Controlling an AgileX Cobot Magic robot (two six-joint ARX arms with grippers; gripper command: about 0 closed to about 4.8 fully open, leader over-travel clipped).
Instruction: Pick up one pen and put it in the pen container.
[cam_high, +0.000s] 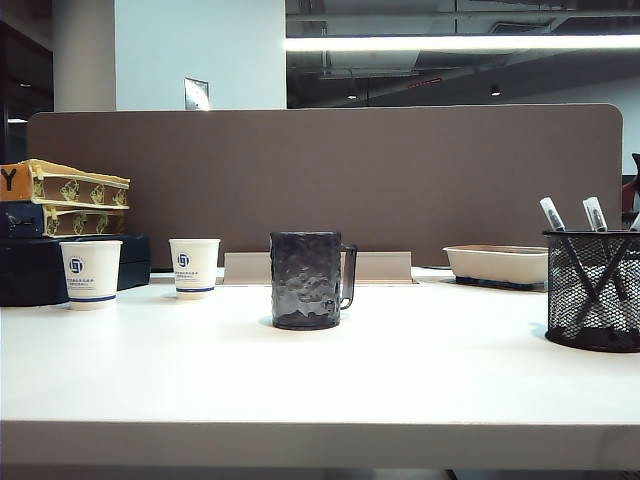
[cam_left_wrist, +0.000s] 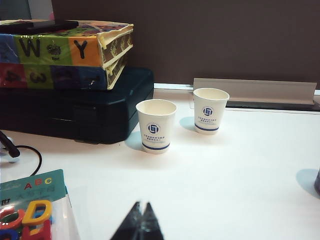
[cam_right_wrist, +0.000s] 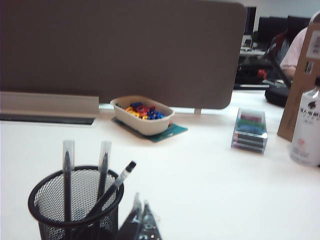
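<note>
Already the pens stand tilted inside the mesh pen container, long axes near upright. Just beside that container sits the right gripper, pinched closed and empty; the left gripper, likewise closed and empty, seems well apart from it.

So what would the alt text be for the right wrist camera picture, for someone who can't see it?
A black wire-mesh pen container holding three pens stands on a white table, with the right gripper shut and empty beside it. Behind are a beige tray of colourful pieces, a brown partition and a small clear box.
</note>
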